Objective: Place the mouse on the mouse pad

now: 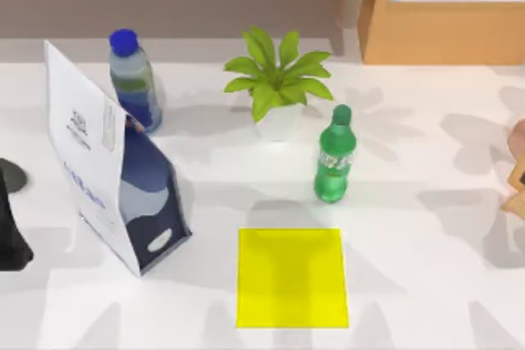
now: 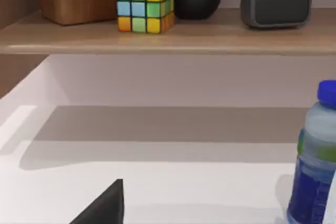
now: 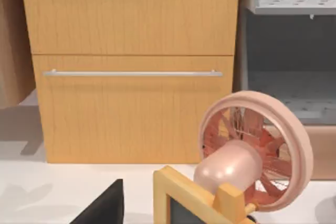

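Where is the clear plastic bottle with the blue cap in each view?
Top view: bottle at back left, beside the white-and-navy carton.
Left wrist view: close by, below the wooden shelf.
Right wrist view: faces a wooden cabinet and pink fan.
Shared landmark: the white table.

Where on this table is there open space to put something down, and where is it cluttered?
Open: the front right of the table, beside the mouse pad and below the green bottle; also the strip between the pad and the paper bag. Crowded: the back, where the blue bottle, plant and green bottle stand near each other.
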